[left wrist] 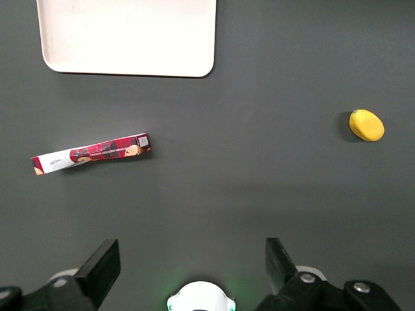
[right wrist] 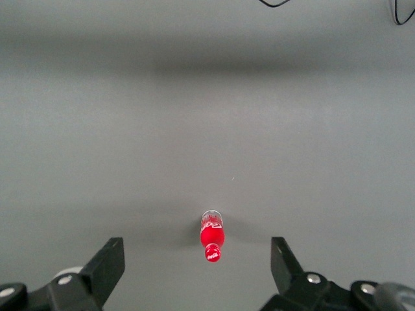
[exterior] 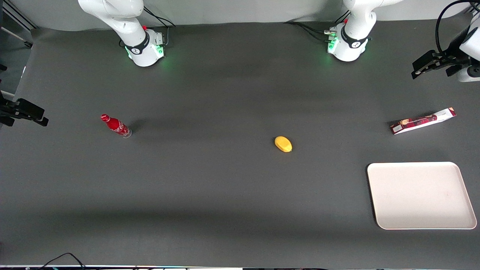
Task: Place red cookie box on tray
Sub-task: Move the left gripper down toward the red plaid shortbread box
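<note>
The gripper [left wrist: 188, 272] was held with its jaws wide apart and nothing between them, high above the dark table [exterior: 210, 187]. In the front view it was seen at the upper right edge of the frame [exterior: 431, 67], raised clear of everything. The box [left wrist: 91, 153] lay flat on the table under the wrist camera, apart from the fingers [left wrist: 100, 265], its white end pointing away from the tray. In the front view the box [exterior: 423, 121] was seen at the right of the frame, slightly slanted, just below the gripper's place. The tray [exterior: 420, 195] was set in the lower right of the front frame, nearer the camera than the box and not touching it; its surface was bare. A yellow fruit [exterior: 283, 144] was seen near the frame's middle, and a red bottle [exterior: 115, 126] was seen at the left, toward the parked arm's end.
</note>
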